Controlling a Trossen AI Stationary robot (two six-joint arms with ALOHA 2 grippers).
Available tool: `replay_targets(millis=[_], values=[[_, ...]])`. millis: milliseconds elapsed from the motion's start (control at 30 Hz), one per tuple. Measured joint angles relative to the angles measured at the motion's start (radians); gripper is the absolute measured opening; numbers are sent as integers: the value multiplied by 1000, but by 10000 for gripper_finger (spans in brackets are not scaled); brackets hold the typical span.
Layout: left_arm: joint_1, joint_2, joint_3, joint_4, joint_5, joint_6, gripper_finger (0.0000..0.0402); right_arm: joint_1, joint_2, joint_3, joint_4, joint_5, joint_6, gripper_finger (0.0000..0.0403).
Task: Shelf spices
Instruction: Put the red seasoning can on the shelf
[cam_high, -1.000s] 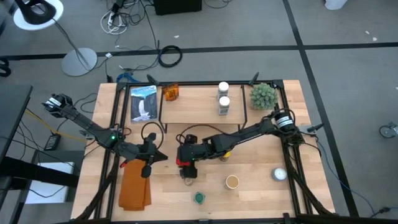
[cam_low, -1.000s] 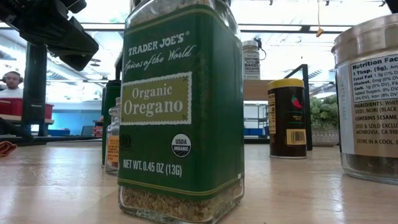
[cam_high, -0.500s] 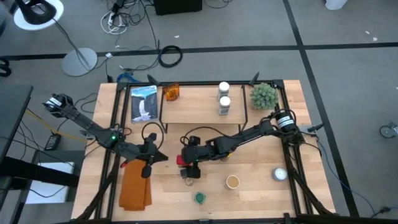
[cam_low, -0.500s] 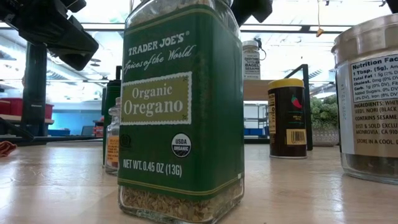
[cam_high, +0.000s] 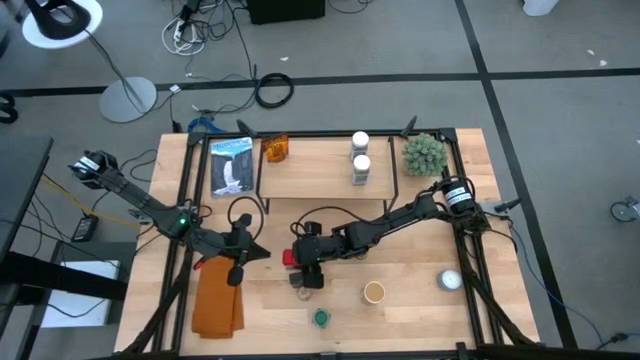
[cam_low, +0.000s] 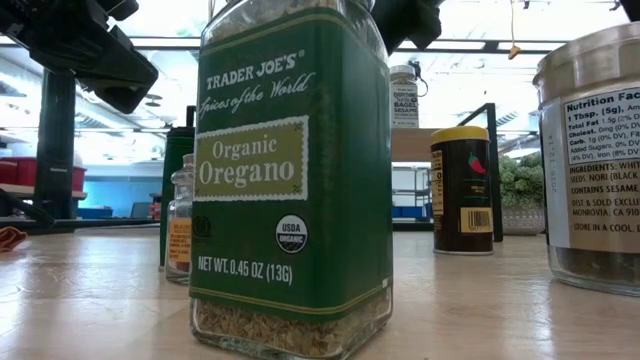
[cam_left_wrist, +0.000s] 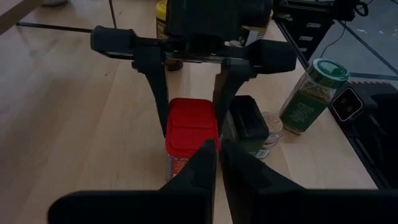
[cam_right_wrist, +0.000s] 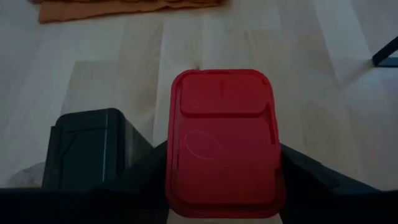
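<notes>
Right gripper (cam_high: 300, 258) has narrowed around red tin (cam_right_wrist: 222, 140), grip unconfirmed; left gripper (cam_high: 247, 252) closed, empty. Shelf (cam_high: 320, 172) holds 2 jars; approx 5 left.

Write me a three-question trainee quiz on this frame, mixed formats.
1. True or false: the right gripper straddles the red tin.
2. How many white-capped jars stand on the shelf? A one, B two, C four.
3. Fill in: the big jar nearest the low camera is labelled Organic ____.
Key: 1 true. 2 B. 3 Oregano.
</notes>
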Motion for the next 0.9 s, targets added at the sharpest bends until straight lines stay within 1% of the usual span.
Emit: replay_targets(millis=[167,367,500,600,700,800,900], values=[[0,0,0,-4,0,0,30,0,-5,10,-3,-3,0,222],[0,0,0,-3,0,0,30,1,-6,83,-54,-15,-25,216],[0,0,0,-3,0,0,30,1,-7,187,-184,-29,-51,218],[0,0,0,-3,0,0,30,1,-8,273,-342,-29,-59,225],[0,0,0,-3,0,0,30,1,-8,352,-466,-29,-90,222],[0,0,0,-3,0,-1,30,1,-9,410,-560,-29,-117,214],[0,0,0,-3,1,-1,30,1,-29,426,-610,-19,-125,214]])
